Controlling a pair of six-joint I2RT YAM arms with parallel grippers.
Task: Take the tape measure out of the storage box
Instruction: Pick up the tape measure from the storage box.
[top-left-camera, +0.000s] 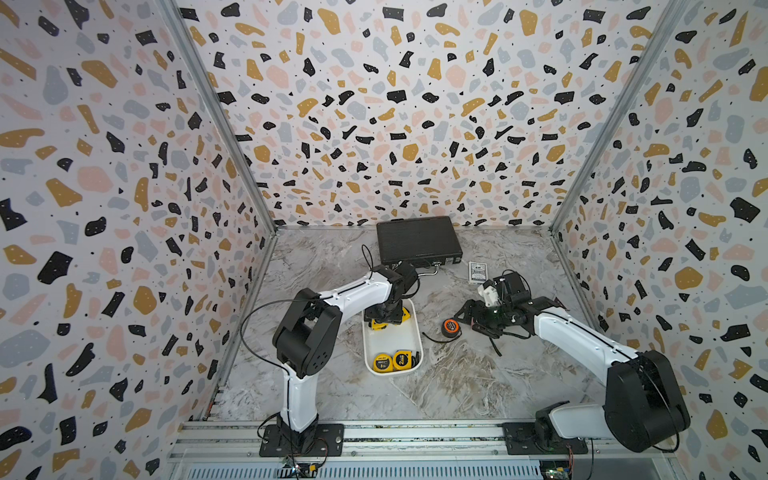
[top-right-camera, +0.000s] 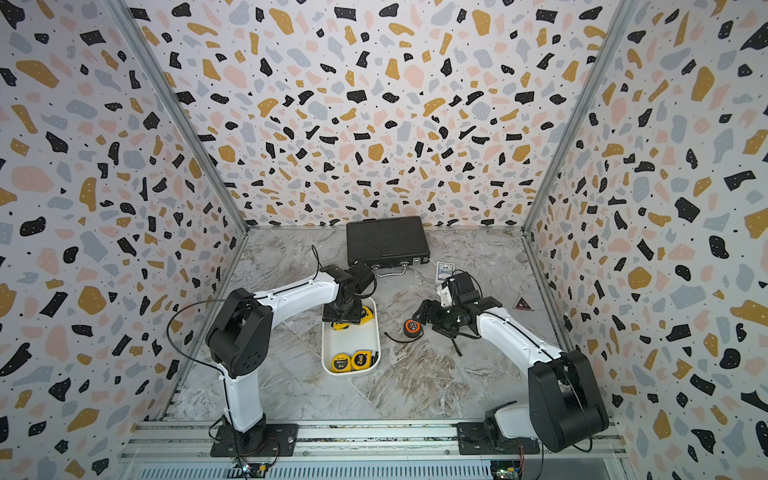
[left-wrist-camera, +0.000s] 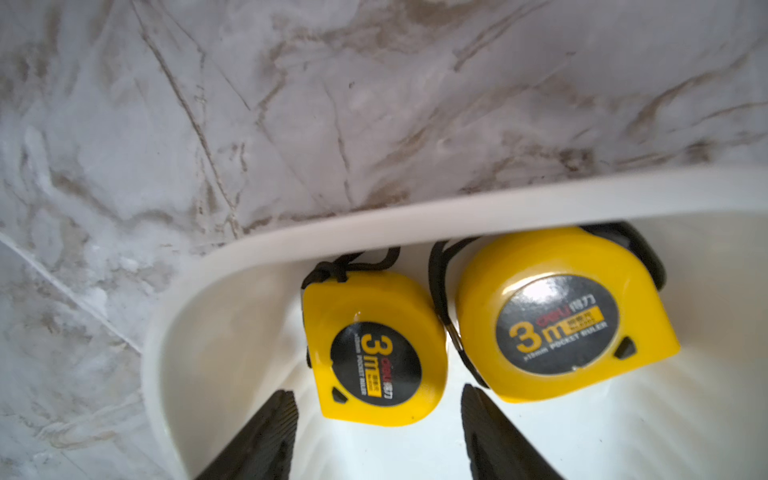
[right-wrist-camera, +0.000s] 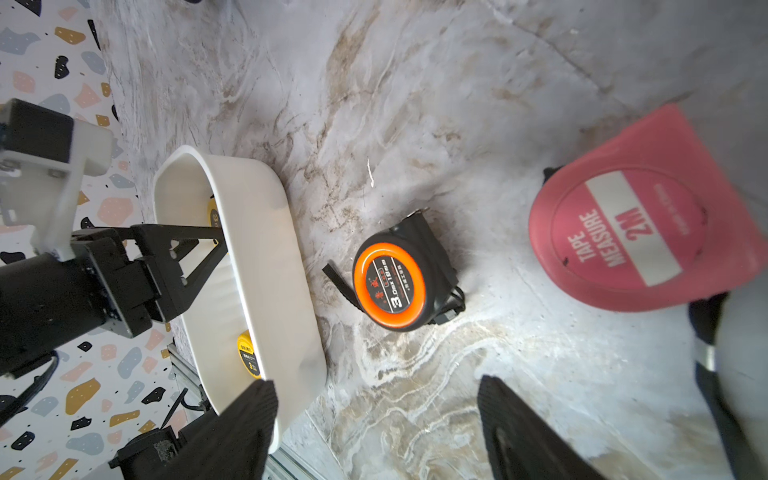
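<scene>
Straddling small yellow tape measure inside shallow white plastic storage box with part-open left hand, gripping nothing yet; holding right hand wide open, empty.

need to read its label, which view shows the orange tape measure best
Right wrist view: the orange tape measure sits close, label facing the camera. Both top views show it tiny; the left wrist view misses it.
</scene>
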